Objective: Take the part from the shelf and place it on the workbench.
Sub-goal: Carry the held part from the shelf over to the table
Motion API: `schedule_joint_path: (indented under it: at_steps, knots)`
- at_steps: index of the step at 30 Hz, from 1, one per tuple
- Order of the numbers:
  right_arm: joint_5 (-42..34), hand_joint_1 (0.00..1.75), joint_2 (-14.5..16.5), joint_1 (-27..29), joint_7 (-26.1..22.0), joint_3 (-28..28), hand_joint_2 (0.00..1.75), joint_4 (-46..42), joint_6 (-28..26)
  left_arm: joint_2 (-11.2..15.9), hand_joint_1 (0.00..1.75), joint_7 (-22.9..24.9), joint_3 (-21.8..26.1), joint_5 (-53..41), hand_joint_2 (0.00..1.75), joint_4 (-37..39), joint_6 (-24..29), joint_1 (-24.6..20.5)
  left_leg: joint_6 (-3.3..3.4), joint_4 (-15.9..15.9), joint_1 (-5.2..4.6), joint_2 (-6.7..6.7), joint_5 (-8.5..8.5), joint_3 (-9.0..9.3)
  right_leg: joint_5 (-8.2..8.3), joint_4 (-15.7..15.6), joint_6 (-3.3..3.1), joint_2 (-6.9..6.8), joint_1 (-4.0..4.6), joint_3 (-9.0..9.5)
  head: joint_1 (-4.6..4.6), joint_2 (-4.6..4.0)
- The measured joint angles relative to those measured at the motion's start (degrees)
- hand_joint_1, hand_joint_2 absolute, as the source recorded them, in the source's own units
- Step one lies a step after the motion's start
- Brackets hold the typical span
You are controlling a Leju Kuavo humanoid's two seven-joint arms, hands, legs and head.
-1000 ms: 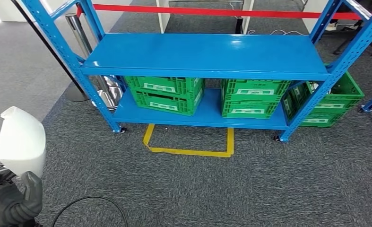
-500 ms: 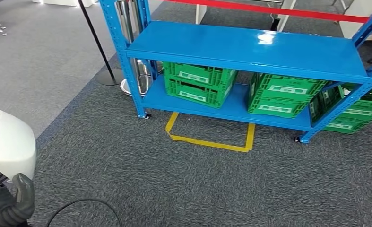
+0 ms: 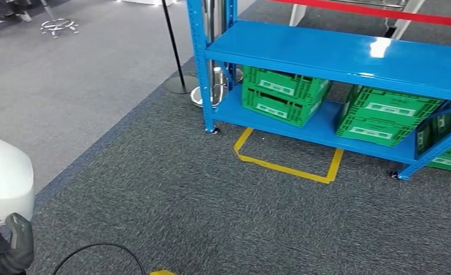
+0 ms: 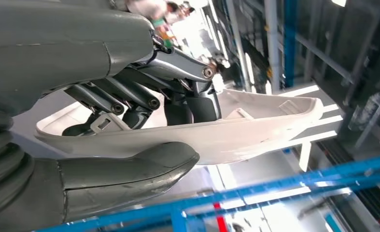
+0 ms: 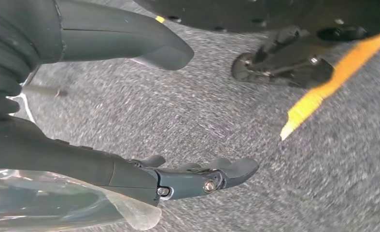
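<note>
A white curved plastic part point(image 3: 5, 177) sits at the lower left of the head view, held by my left hand point(image 3: 5, 249). The left wrist view shows the same part point(image 4: 255, 125) as a long white shell, with my left hand point(image 4: 130, 130) gripping it between the thumb and the dark fingers. My right hand point(image 5: 144, 121) hangs over the grey carpet with its thumb and fingers apart and nothing in them. The blue shelf point(image 3: 349, 54) stands ahead on the right, its upper board bare.
Green crates point(image 3: 283, 94) stand on the shelf's lower board. A yellow tape square point(image 3: 286, 166) marks the carpet in front. A black stanchion post point(image 3: 174, 51) stands left of the shelf. A black cable point(image 3: 97, 252) loops on the floor near my left hand.
The whole view has swung left: the shelf has slid to the right of the picture and more open carpet shows on the left. The part stays in my left hand.
</note>
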Motion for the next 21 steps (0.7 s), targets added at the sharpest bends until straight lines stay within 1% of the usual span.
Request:
schedule_joint_path:
  at_steps: [1, 2, 3, 4, 5, 6, 7, 8, 9, 10, 11, 12, 13, 14, 15, 16, 17, 18, 19, 20, 21]
  knots:
    - [0.16, 0.0, -0.01, 0.02, -0.09, 0.17, 1.75, 0.02, 0.02, 0.01, 1.75, 0.0, 0.14, 0.05, 1.75, -0.09, 0.1, 0.17, -0.48, 2.05, 0.48, 0.23, 0.33, 0.33, 0.3, 0.19, 0.27, -0.88, -0.11, -0.71, -0.02, 0.0]
    - [0.42, 0.0, -0.02, 0.0, -0.17, 0.36, 1.75, 0.03, 0.03, 0.01, 1.75, 0.0, 0.28, 0.09, 1.75, -0.21, 0.24, 0.4, -0.92, 2.24, 0.91, 0.45, 1.8, 1.48, 0.57, 0.46, 0.56, -1.74, -0.28, -1.44, -0.02, 0.0]
    - [0.74, 0.0, -0.04, -0.03, -0.25, 0.59, 1.75, 0.05, 0.05, 0.0, 1.75, 0.0, 0.42, 0.13, 1.75, -0.42, 0.43, 0.69, -1.31, 0.32, 1.28, 0.93, 3.57, 3.56, 0.79, 0.81, 0.86, -2.54, -0.45, -2.06, -0.03, 0.0]
    - [1.12, 0.0, -0.12, -0.05, -0.33, 0.88, 1.75, 0.08, 0.09, 0.0, 1.75, 0.0, 0.57, 0.2, 1.75, -0.71, 0.67, 0.97, -1.6, -3.2, 1.55, 2.0, 4.76, 6.36, 0.96, 1.14, 1.18, -3.28, -0.59, -2.4, -0.04, 0.0]
    - [1.49, 0.0, -0.23, -0.01, -0.42, 1.21, 1.75, 0.11, 0.16, 0.0, 1.75, 0.01, 0.72, 0.36, 1.75, -1.06, 0.88, 1.19, -1.7, -7.47, 1.51, 3.26, 4.94, 9.32, 1.1, 1.48, 1.51, -3.95, -0.66, -2.75, -0.06, 0.0]
    - [1.77, 0.0, -0.36, 0.03, -0.57, 1.55, 1.75, 0.14, 0.25, 0.0, 1.75, 0.01, 0.89, 0.57, 1.75, -1.49, 1.06, 1.38, -1.44, -11.18, 1.38, 4.35, 4.38, 11.64, 1.31, 1.7, 1.93, -4.53, -0.66, -2.85, -0.05, 0.0]
    - [2.0, 0.0, -0.48, 0.06, -0.74, 1.84, 1.75, 0.18, 0.36, 0.0, 1.75, 0.01, 1.07, 0.78, 1.75, -1.92, 1.19, 1.56, -1.05, -13.67, 1.13, 5.0, 3.58, 12.97, 1.52, 1.83, 2.34, -5.09, -0.65, -2.91, -0.06, 0.0]
    - [2.22, 0.0, -0.57, 0.06, -0.91, 2.13, 1.75, 0.2, 0.46, 0.01, 1.75, 0.01, 1.28, 0.95, 1.75, -2.33, 1.29, 1.77, -0.5, -14.98, 0.83, 4.9, 2.95, 13.34, 1.74, 1.9, 2.77, -5.66, -0.66, -3.08, -0.05, 0.0]
    - [2.42, 0.0, -0.64, -0.01, -1.09, 2.42, 1.75, 0.21, 0.54, 0.01, 1.75, 0.0, 1.49, 1.02, 1.75, -2.73, 1.4, 2.05, 0.23, -15.47, 0.81, 4.38, 2.78, 13.2, 1.8, 1.92, 3.22, -5.94, -0.75, -3.11, -0.03, 0.0]
    - [2.62, 0.0, -0.79, -0.07, -1.24, 2.68, 1.75, 0.24, 0.59, -0.03, 1.75, -0.01, 1.67, 1.04, 1.75, -3.02, 1.51, 2.35, 0.81, -15.81, 0.81, 3.84, 2.84, 13.01, 1.42, 2.22, 3.54, -5.25, -0.88, -3.44, 0.02, 0.0]
    - [2.81, 0.0, -0.93, -0.07, -1.4, 2.93, 1.75, 0.26, 0.62, -0.08, 1.75, -0.01, 1.82, 1.05, 1.75, -3.26, 1.66, 2.56, 1.44, -16.11, 0.87, 3.3, 3.0, 12.83, 0.48, 3.29, 3.77, -3.77, -1.0, -4.05, 0.14, 0.0]
    - [2.95, 0.0, -1.05, 0.0, -1.55, 3.16, 1.75, 0.28, 0.62, -0.15, 1.75, -0.02, 1.9, 1.08, 1.75, -3.44, 1.8, 2.67, 2.01, -16.3, 0.91, 2.73, 3.26, 12.69, -1.16, 5.72, 3.89, -1.81, -1.09, -5.21, 0.27, -0.01]
    - [3.07, 0.0, -1.18, 0.16, -1.65, 3.38, 1.75, 0.31, 0.63, -0.23, 1.75, -0.02, 1.97, 1.14, 1.75, -3.57, 1.96, 2.74, 2.38, -16.31, 0.79, 2.18, 3.47, 12.46, -3.15, 9.39, 3.88, 0.15, -1.11, -6.9, 0.39, -0.01]
    - [3.16, 0.0, -1.2, 0.36, -1.72, 3.61, 1.75, 0.33, 0.63, -0.27, 1.75, -0.02, 2.05, 1.22, 1.75, -3.66, 2.1, 2.78, 2.68, -16.29, 0.6, 1.5, 3.63, 12.24, -5.06, 13.76, 3.83, 1.27, -1.08, -8.83, 0.44, -0.01]
    - [3.25, 0.0, -1.25, 0.56, -1.73, 3.84, 1.75, 0.36, 0.64, -0.31, 1.75, -0.02, 2.18, 1.31, 1.75, -3.7, 2.2, 2.86, 2.88, -16.28, 0.37, 0.79, 3.74, 12.1, -6.26, 17.53, 3.79, 1.76, -1.03, -10.58, 0.44, -0.01]
    - [3.33, 0.0, -1.32, 0.71, -1.73, 4.03, 1.75, 0.38, 0.64, -0.32, 1.75, -0.02, 2.33, 1.42, 1.75, -3.76, 2.27, 3.0, 3.0, -16.24, 0.15, 0.05, 3.82, 12.03, -6.32, 19.46, 3.71, 1.92, -1.0, -11.53, 0.42, 0.0]
    - [3.4, 0.0, -1.39, 0.78, -1.73, 4.2, 1.75, 0.41, 0.64, -0.32, 1.75, -0.02, 2.49, 1.55, 1.75, -3.82, 2.3, 3.12, 3.07, -16.17, -0.03, -0.74, 3.87, 12.02, -5.18, 19.0, 3.57, 2.02, -0.98, -11.39, 0.41, 0.0]
    - [3.48, 0.0, -1.48, 0.8, -1.73, 4.32, 1.75, 0.43, 0.64, -0.32, 1.75, -0.02, 2.65, 1.7, 1.75, -3.92, 2.31, 3.22, 3.08, -16.04, -0.14, -1.51, 3.87, 12.04, -3.09, 16.27, 3.38, 2.32, -0.98, -10.21, 0.41, 0.0]
    - [3.52, 0.0, -1.55, 0.81, -1.73, 4.41, 1.75, 0.44, 0.64, -0.32, 1.75, -0.02, 2.79, 1.86, 1.75, -4.08, 2.31, 3.28, 3.05, -15.83, -0.18, -2.27, 3.8, 12.02, -0.8, 12.28, 3.16, 3.2, -1.01, -8.46, 0.43, 0.0]
    - [3.55, 0.0, -1.61, 0.81, -1.73, 4.48, 1.75, 0.48, 0.65, -0.33, 1.75, -0.02, 2.93, 1.99, 1.75, -4.25, 2.3, 3.29, 2.94, -15.47, -0.27, -2.98, 3.69, 11.87, 0.86, 8.57, 2.99, 4.56, -1.1, -6.8, 0.41, 0.0]
    - [3.58, 0.0, -1.66, 0.83, -1.73, 4.53, 1.75, 0.51, 0.68, -0.33, 1.75, -0.02, 3.08, 2.05, 1.75, -4.44, 2.28, 3.3, 2.78, -15.04, -0.3, -3.64, 3.59, 11.51, 1.56, 5.68, 2.89, 5.72, -1.19, -5.44, 0.41, 0.0]
